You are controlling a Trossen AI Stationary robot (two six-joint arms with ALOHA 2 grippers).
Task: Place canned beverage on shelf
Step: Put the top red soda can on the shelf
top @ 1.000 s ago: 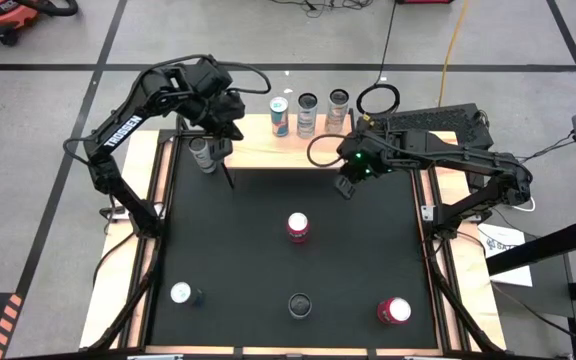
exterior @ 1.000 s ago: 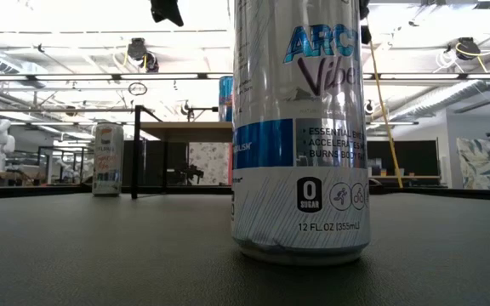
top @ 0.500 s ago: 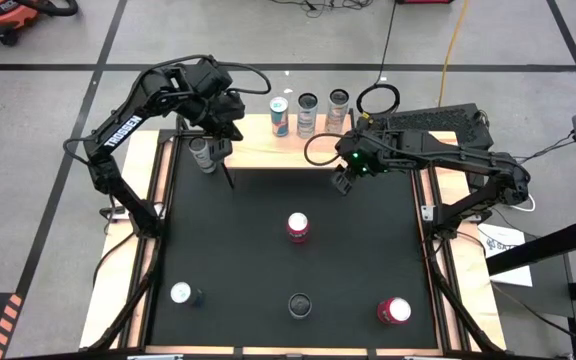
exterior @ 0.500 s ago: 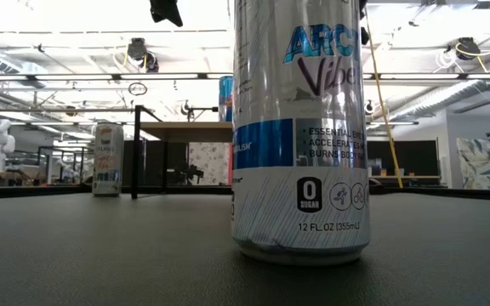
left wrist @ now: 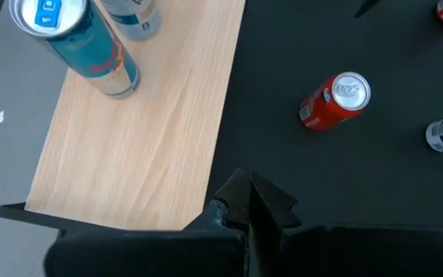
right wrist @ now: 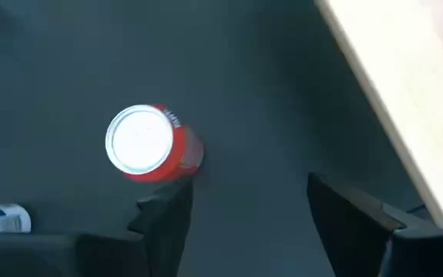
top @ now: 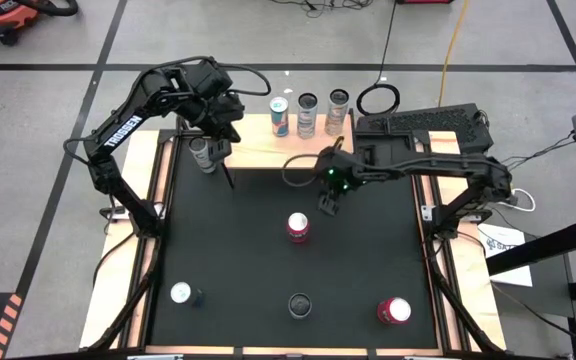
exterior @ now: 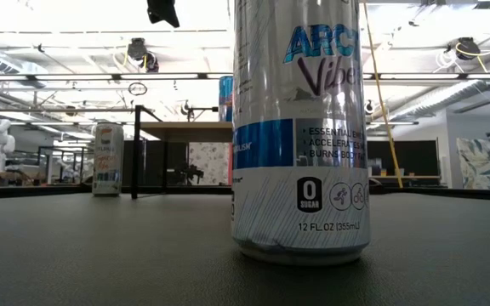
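On the big silver-and-blue can (exterior: 300, 127) that fills our low view we read "Vibe" under partly cut-off letters "ARC", then "ESSENTIAL", a badge saying "0 SUGAR", and "12 FL. OZ (355mL)" near its base; the other small lines there we cannot make out. Looking down from above, we read "TROSSEN" in white along the left arm (top: 118, 128).
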